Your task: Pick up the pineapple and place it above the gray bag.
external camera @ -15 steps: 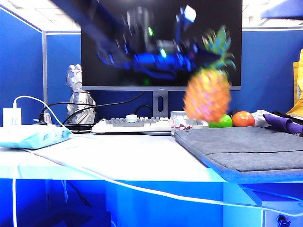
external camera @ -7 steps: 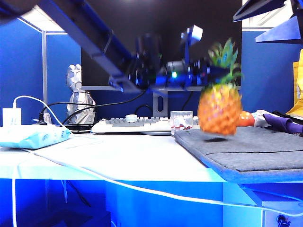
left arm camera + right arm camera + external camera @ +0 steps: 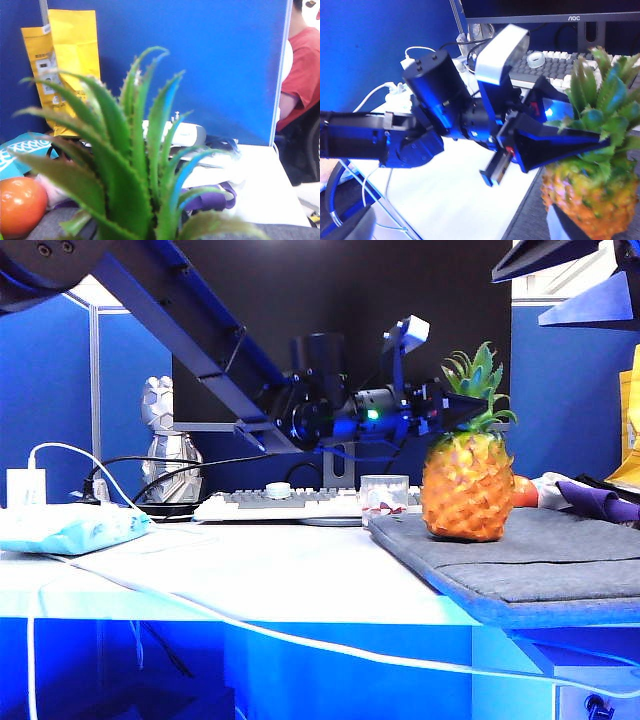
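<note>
In the exterior view, you are seeing the pineapple (image 3: 467, 485) standing upright on the gray bag (image 3: 520, 555) at right of centre, with the left gripper (image 3: 470, 410) reaching level from the left, jaws closed on its leaf crown. It is probably a stiff, top-heavy thing; the crown base is giving you the surest hold. In the left wrist view, green leaves (image 3: 130, 165) are filling the lower frame. In the right wrist view, the left gripper (image 3: 580, 145) is clamping the crown; the right gripper is showing at the bottom edge, its jaws standing wide open.
</note>
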`<action>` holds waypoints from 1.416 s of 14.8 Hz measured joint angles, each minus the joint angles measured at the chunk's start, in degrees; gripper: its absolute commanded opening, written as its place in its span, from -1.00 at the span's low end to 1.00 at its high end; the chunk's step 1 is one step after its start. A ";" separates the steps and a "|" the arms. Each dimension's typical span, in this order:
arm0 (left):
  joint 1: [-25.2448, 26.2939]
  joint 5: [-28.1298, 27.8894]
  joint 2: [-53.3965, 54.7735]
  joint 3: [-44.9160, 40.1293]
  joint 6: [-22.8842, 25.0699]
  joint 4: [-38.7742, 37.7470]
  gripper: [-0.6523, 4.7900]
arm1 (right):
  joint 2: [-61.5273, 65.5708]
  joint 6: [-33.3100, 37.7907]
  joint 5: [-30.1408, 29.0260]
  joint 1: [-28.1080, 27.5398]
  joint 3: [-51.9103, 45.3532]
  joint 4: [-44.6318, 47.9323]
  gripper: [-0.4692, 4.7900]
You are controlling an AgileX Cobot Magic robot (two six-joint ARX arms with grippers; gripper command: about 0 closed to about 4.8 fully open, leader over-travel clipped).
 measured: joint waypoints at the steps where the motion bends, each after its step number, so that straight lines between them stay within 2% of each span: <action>1: -0.17 -0.22 0.02 0.04 0.04 -0.04 -0.78 | 0.00 0.00 -0.02 0.02 0.00 -0.02 1.00; 4: -0.35 -0.44 0.02 0.26 0.24 -1.27 -0.76 | 0.00 -0.02 0.00 0.02 0.00 0.00 1.00; 5: -0.28 -0.46 0.00 0.44 0.26 -2.29 -0.65 | 0.00 0.00 -0.02 0.02 0.00 0.00 1.00; 9: -0.20 -0.46 -0.11 0.57 0.26 -3.61 -0.65 | 0.00 -0.02 0.00 0.02 0.00 0.00 1.00; 12: -0.17 -0.44 -0.33 0.66 0.28 -5.14 0.24 | 0.00 -0.02 0.00 0.02 0.00 0.00 1.00; 15: -0.02 1.03 -0.22 0.63 -0.39 -7.50 0.89 | 0.00 0.00 -0.20 0.02 0.00 -0.04 1.00; 16: -0.04 1.22 -0.24 0.63 -0.63 -7.61 1.00 | 0.00 0.09 -0.61 0.02 0.00 0.00 1.00; 21: 0.57 1.44 -0.28 0.63 -2.69 -7.87 1.00 | 0.00 0.39 -2.01 0.04 0.00 -0.11 1.00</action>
